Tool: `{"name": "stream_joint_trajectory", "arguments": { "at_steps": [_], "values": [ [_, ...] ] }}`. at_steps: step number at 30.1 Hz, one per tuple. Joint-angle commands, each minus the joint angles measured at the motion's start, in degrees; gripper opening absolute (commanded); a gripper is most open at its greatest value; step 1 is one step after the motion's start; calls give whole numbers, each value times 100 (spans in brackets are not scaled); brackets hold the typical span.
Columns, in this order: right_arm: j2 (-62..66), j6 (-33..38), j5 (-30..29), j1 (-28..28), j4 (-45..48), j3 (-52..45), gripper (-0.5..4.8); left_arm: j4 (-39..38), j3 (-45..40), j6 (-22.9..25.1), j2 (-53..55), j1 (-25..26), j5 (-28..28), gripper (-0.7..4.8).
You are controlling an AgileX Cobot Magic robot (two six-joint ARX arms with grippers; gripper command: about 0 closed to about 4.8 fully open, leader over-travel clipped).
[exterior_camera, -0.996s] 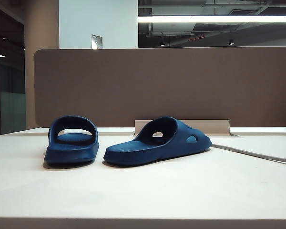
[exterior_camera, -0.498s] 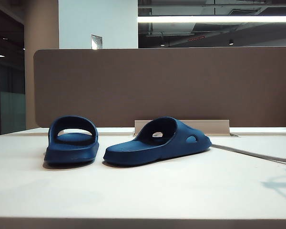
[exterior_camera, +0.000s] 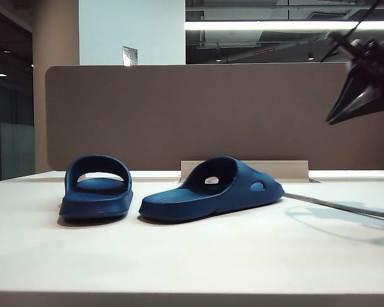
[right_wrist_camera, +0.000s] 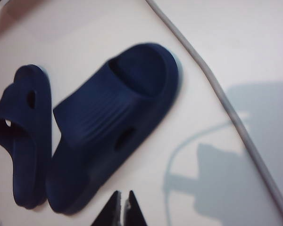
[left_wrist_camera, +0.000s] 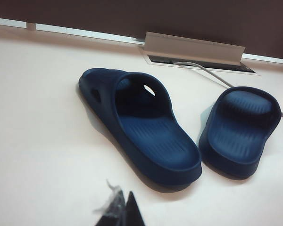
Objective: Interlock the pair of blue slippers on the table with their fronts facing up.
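Cream table (exterior_camera: 192, 262), 2 blue slippers (exterior_camera: 211, 190) flat, apart, left fingers (left_wrist_camera: 125, 212) and raised right fingers (right_wrist_camera: 121, 207) pressed together, empty

Office: desk divider panel (exterior_camera: 211, 115), cable tray (left_wrist_camera: 193, 47)

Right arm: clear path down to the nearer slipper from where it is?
Probably yes. The right tool hangs shut in the air up right of the right-hand slipper, with only bare table and a thin cable below. It must open first.

No writing, label, brand or number can be read anywhere — neither on any object nor on the background.
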Motion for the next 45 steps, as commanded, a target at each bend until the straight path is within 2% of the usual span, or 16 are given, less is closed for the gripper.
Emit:
{"name": "stream_joint_trajectory", "arguments": {
  "at_steps": [1, 12, 15, 22, 25, 27, 30, 33, 35, 39, 45],
  "values": [
    [428, -13, -181, 4, 72, 365, 22, -4, 11, -4, 4, -2, 4, -5],
    [1727, 7, -540, 7, 72, 1329, 26, -31, 11, -4, 2, -2, 4, -5],
    [2031, 28, -697, 7, 92, 1508, 80, -31, 11, -4, 2, -2, 4, -5],
    [2811, 140, -1003, 9, 114, 1952, 91, -33, 11, -2, 2, -2, 2, -5],
    [3049, 146, -1106, 11, 111, 2118, 127, -31, 11, -2, 2, -2, 0, -5],
    [3154, 142, -1102, 15, 116, 2190, 127, -31, 11, -2, 2, -2, 0, -5],
    [3250, 138, -1102, 15, 208, 2229, 181, -31, 11, 0, 2, -2, -11, -5],
    [3320, 118, -1106, 50, 269, 2238, 183, -31, 11, 0, 4, -2, -13, -5],
    [3410, 109, -1113, 98, 210, 2352, 219, -31, 11, 0, 4, -2, -15, -5],
    [3609, 105, -1058, 195, 107, 2621, 221, -31, 11, 0, 4, -2, -15, -5],
    [3617, -57, -483, 227, 4, 2649, 221, -31, 11, 0, 4, -2, -15, -5]
  ]
}}
